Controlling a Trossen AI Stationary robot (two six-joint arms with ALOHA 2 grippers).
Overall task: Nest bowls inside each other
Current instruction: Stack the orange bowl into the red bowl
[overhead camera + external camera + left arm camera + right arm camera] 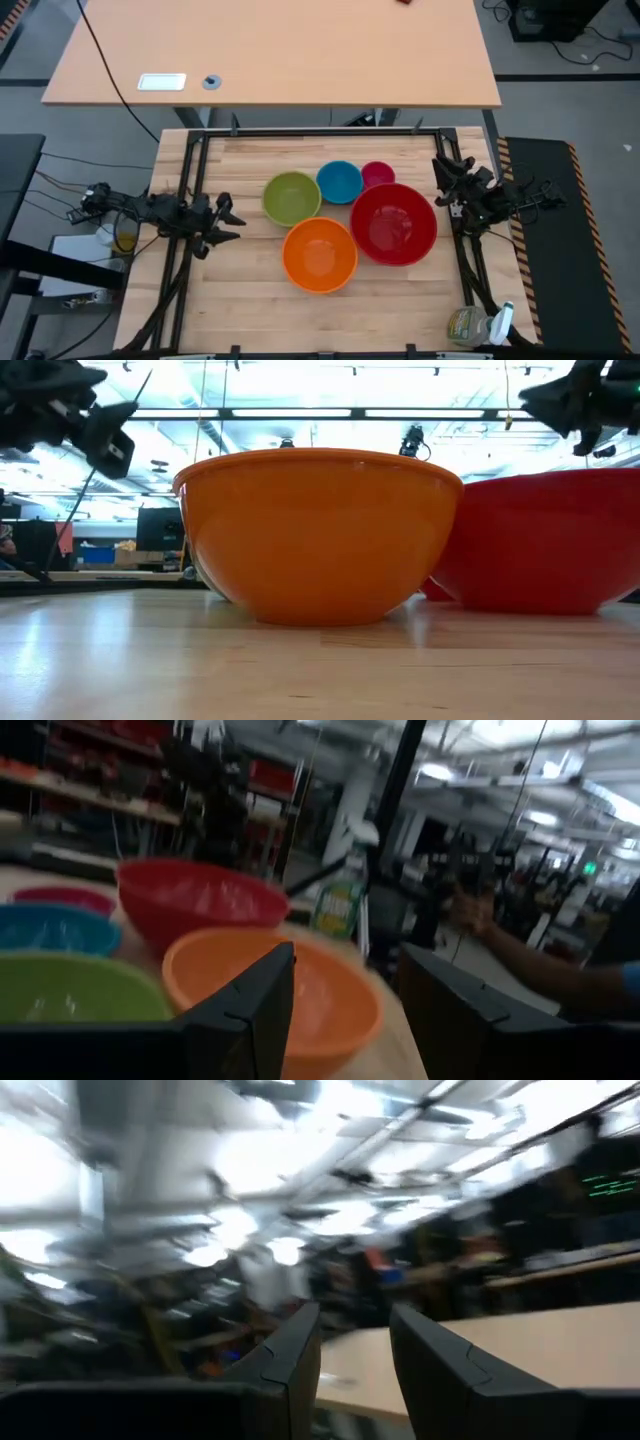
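Five bowls stand apart, rims up, with their bases on the wooden table: red, orange, lime green, blue and pink. None sits inside another. The orange bowl is nearest the front edge, and the red bowl stands beside it. My left gripper hovers open at the table's left side, left of the green bowl, pointing at the bowls. My right gripper hovers open at the right side, right of the red bowl. Nothing is between either pair of fingers.
A spray bottle stands at the table's near right corner. A black frame runs along the far edge and the two sides. Behind it stands a lighter table. A person's arm shows beyond the near edge.
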